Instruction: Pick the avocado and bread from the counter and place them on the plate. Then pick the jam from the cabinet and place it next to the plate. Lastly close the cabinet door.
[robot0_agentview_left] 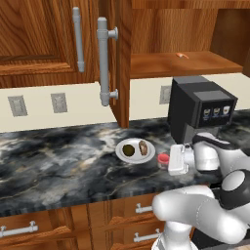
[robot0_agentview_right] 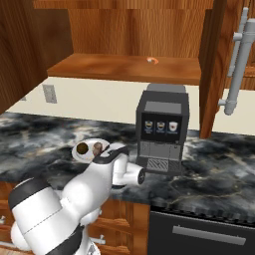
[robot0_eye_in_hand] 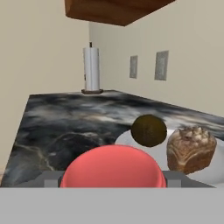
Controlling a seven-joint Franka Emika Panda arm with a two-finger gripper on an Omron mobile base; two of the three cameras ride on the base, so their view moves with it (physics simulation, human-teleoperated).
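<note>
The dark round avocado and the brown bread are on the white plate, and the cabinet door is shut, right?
Not quite. The dark round avocado and brown bread do sit on the white plate, but the wooden cabinet door stands open, as the left base view shows.

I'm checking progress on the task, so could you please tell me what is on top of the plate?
The plate holds the dark avocado and the brown bread, side by side. The red-lidded jam is held in the gripper near it; the plate's surface under the food is hidden.
</note>
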